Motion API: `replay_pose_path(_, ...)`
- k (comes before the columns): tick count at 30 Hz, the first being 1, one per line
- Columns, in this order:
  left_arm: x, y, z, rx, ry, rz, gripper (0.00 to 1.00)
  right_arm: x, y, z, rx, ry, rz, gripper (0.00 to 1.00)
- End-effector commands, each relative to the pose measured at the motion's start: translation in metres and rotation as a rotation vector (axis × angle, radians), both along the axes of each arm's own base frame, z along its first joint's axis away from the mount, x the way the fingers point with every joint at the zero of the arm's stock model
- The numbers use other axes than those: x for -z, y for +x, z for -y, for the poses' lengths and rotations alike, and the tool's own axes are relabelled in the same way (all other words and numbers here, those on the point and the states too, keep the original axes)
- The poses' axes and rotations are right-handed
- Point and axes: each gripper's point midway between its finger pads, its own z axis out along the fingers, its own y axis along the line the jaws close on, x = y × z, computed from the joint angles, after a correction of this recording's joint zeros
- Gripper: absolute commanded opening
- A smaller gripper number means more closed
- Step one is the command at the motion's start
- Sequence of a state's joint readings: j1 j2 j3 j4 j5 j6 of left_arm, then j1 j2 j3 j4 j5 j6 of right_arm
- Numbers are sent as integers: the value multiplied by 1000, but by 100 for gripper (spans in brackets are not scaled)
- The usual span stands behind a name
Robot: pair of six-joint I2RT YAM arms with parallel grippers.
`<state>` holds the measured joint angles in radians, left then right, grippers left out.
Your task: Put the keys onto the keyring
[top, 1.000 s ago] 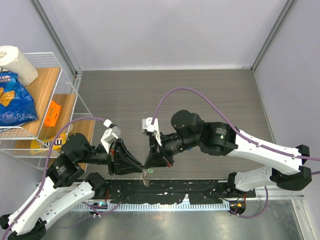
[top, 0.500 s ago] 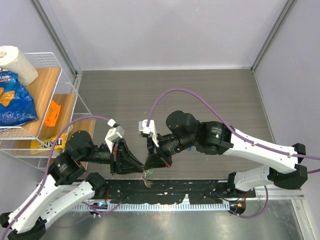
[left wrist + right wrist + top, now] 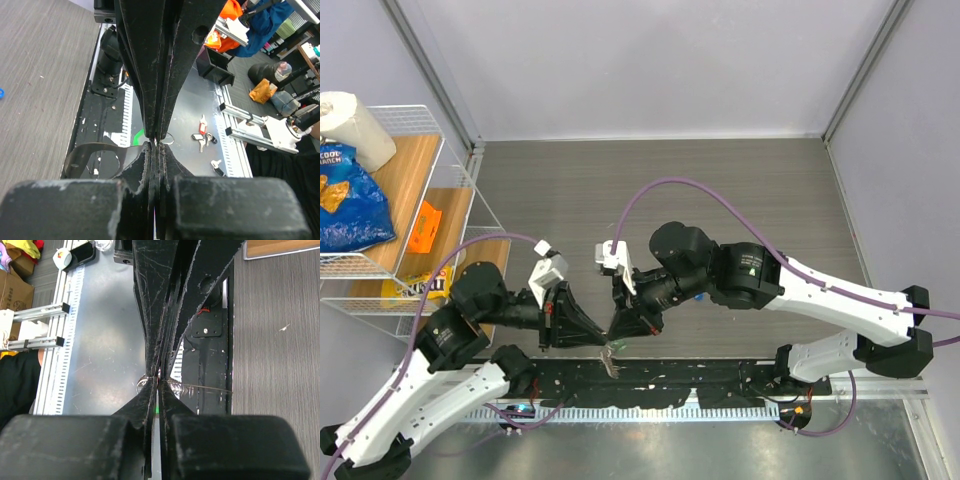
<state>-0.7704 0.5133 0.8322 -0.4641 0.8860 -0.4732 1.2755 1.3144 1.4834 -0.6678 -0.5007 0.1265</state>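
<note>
My two grippers meet tip to tip over the table's near edge. The left gripper (image 3: 603, 341) (image 3: 156, 143) is shut on the keyring, whose thin silver ring (image 3: 170, 138) (image 3: 142, 384) shows beside the tips. Its grey-beige strap (image 3: 611, 360) (image 3: 95, 156) hangs below in a loop. The right gripper (image 3: 614, 335) (image 3: 159, 380) is shut too, apparently on the green key (image 3: 620, 343) (image 3: 137, 136), of which only a green patch shows. A short chain (image 3: 181, 386) runs off next to its tips. A small blue piece (image 3: 1, 93), perhaps the blue key, lies on the table.
A wire shelf (image 3: 448, 215) at the left holds a chip bag (image 3: 348, 200), a paper roll (image 3: 350, 122) and an orange packet (image 3: 422, 227). A black rail (image 3: 660, 378) runs along the near edge. Several spare keys (image 3: 202, 140) lie on the metal surface below.
The left gripper's jaws have closed fully at the ring. The right arm has shifted slightly left. The keyring still hangs at the same spot.
</note>
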Motion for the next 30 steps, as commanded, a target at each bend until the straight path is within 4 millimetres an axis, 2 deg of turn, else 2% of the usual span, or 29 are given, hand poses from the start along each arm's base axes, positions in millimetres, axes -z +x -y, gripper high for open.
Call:
replay_pose_path(1,-17,1,-4,-35,-66,76,0,-44,-11,0,-46,176,35,14)
replay_pose_path(5,-27,-1,-9,-58,-122,124,0,-57,-9,8,-14,231,50,29)
replay_pose_path(9,-37,-4,-12,-68,-175,161,0,-63,-8,14,4,274,67,35)
replay_pose_path(14,-46,-3,-14,-88,-223,190,0,-72,-10,15,5,340,63,36)
replay_pose_path(30,-55,5,-12,-131,-281,201,0,-75,3,2,96,381,48,31)
